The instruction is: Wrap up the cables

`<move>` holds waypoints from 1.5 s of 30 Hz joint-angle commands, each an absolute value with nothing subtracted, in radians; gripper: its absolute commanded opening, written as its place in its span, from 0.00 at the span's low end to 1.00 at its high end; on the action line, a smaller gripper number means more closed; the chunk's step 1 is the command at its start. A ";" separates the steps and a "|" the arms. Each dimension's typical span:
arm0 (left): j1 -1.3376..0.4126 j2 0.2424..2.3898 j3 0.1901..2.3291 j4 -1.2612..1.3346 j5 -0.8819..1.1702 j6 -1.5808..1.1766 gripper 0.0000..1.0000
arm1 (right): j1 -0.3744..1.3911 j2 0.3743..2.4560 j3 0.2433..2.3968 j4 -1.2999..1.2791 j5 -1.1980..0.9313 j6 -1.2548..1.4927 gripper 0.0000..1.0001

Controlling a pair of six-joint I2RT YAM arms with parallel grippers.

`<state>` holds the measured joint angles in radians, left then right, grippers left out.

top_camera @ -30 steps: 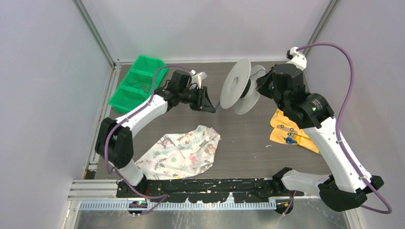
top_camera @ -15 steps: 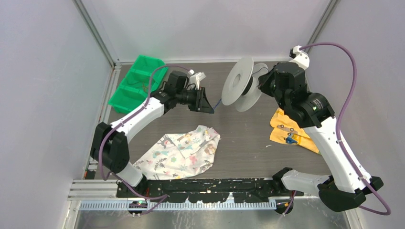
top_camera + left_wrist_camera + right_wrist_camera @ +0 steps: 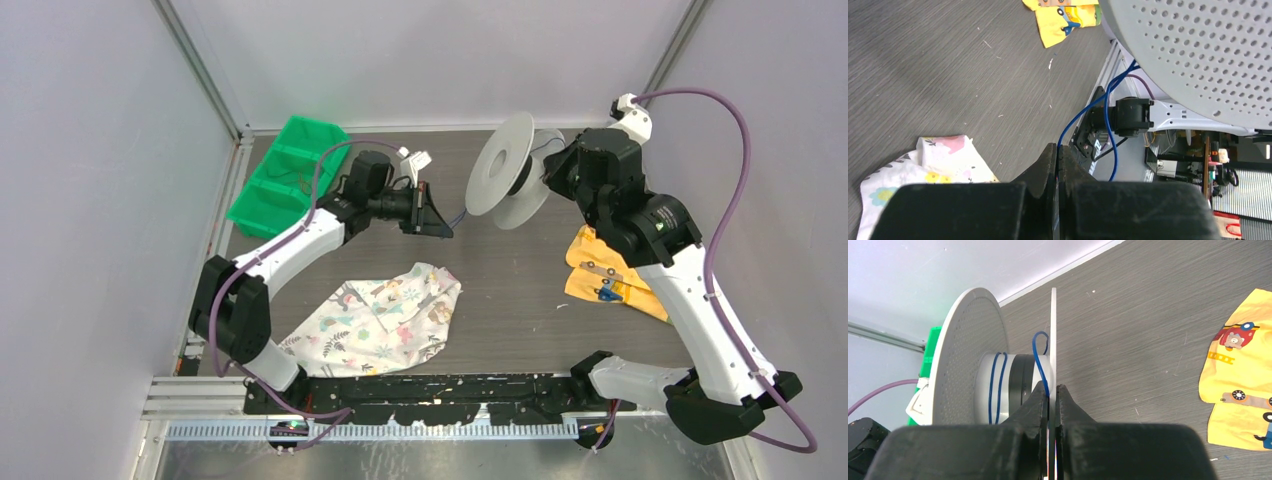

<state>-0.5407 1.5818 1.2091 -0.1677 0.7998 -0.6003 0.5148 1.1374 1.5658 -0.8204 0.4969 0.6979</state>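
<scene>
**Desk:** Now, reading from the left, what do we see?

**Photographer:** A green bin (image 3: 285, 175) sits at the far left corner of the worktop (image 3: 510, 300). A flower-print cloth (image 3: 385, 315) lies crumpled nearer the arm bases.

**Desk:** And the left pincer (image 3: 443, 226)?

**Photographer:** It points sideways toward the spool (image 3: 500, 175). Its fingers are pressed together on the thin blue cable (image 3: 1088, 107), which comes out at their tips.

**Desk:** Where does the cable go from there?

**Photographer:** It loops loosely across the gap and passes behind the perforated grey disc. The right wrist view shows two turns round the spool's core and one slack loop standing beside the thin disc.

**Desk:** Who holds the spool?

**Photographer:** The right pincer (image 3: 1052, 390) does, with its fingers clamped on the edge of that thin disc. Both discs are held tilted in the air, well above the far middle of the worktop.

**Desk:** Anything further right?

**Photographer:** A yellow cloth (image 3: 610, 280) with cartoon prints lies flat under the right arm, well apart from the spool.
</scene>
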 commanded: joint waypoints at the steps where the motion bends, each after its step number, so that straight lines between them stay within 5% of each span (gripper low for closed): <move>1: -0.541 1.506 1.175 -0.056 0.874 -0.588 0.00 | 0.501 1.133 1.586 -0.704 0.530 0.717 0.01; 8: -0.557 1.301 0.949 0.148 0.710 -0.440 0.00 | 0.352 1.159 1.573 -0.718 0.373 0.763 0.01; 19: -0.626 1.184 0.928 0.156 0.711 -0.263 0.00 | 0.319 1.248 1.531 -0.700 0.184 0.833 0.01; 45: -0.719 1.359 1.284 -0.019 0.781 -0.264 0.00 | 0.524 1.390 1.590 -0.796 0.127 0.748 0.01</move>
<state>-0.7052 1.3472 1.1961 -0.0265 0.7532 -0.2794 0.5014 1.4147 1.5410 -0.8238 0.1291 0.7624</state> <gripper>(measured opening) 0.012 0.058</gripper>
